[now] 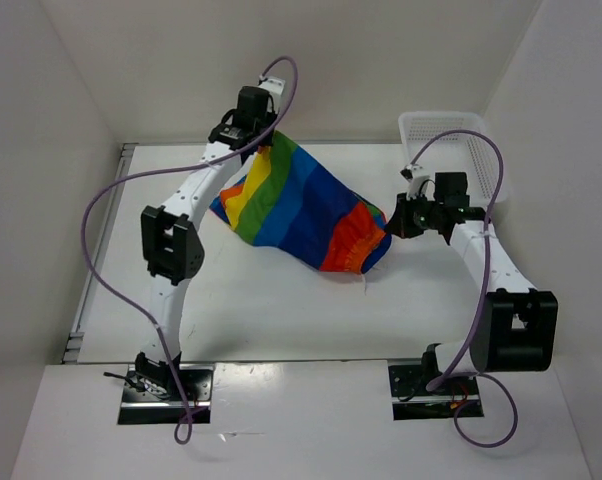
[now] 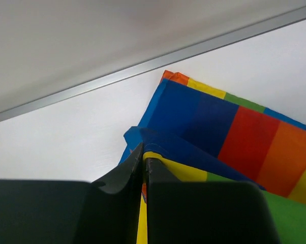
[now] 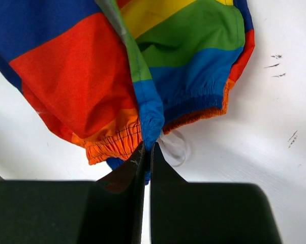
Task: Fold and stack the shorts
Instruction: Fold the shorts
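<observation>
1. Over the middle of the white table (image 1: 281, 320), the rainbow-striped shorts (image 1: 301, 205) hung stretched between the two arms, with a leg corner at the far left and the gathered orange waistband at the right. Whether the sagging middle touched the tabletop could not be told.
2. The left gripper (image 1: 264, 138) was clamped on a blue fold at the leg corner, its fingers pressed together on the cloth.
3. The right gripper (image 1: 393, 225) pinched a blue fold at the waistband's edge between closed fingers. A white cord loop (image 3: 176, 147) lay just beside it.
4. Bare tabletop lay open on the near side of the shorts, toward the arm bases. A metal rail (image 2: 143, 68) ran along the table's far edge, near the left gripper and its corner of cloth.
5. A white mesh basket (image 1: 451, 150) stood in the far right corner, just behind the right arm and apart from the shorts. Purple cables (image 1: 99, 225) looped wide from both arms.
</observation>
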